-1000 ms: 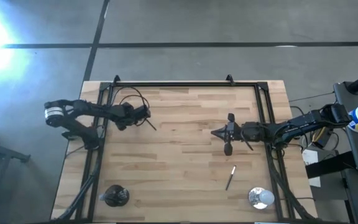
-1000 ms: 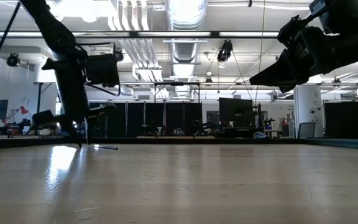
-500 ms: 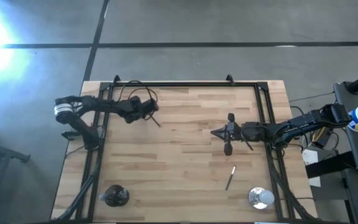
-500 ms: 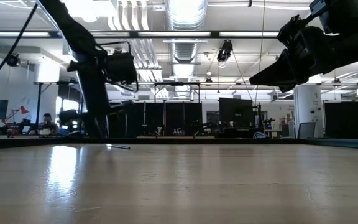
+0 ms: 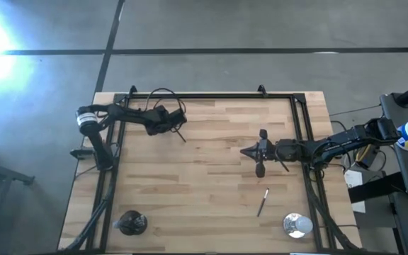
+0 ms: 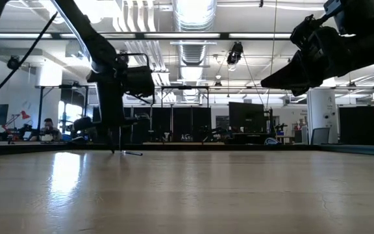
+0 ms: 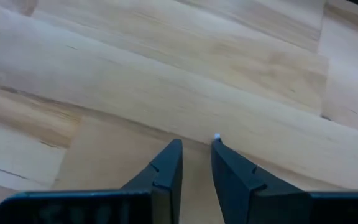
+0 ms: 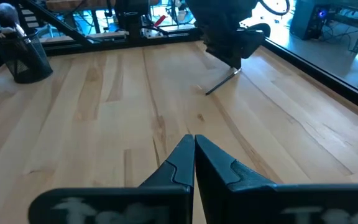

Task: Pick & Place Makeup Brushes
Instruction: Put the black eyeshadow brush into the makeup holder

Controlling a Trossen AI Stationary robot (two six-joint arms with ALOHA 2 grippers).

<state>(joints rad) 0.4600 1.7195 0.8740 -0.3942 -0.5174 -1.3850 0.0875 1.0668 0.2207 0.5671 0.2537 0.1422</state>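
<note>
**Left arm carrying a brush across the far left of the table**

The left gripper is seen clamped on a thin dark makeup brush, fingers narrowly parted around the stick, its lower tip at or just above the wooden table. The hold is judged a carry away from the dark mesh holder at the near left corner. A second dark, pale-ended brush lies loose, near right. The right gripper, fingers together and empty, hovers mid-right, presumably waiting.

Loose brush on table, between right claw and round holder.
</note>
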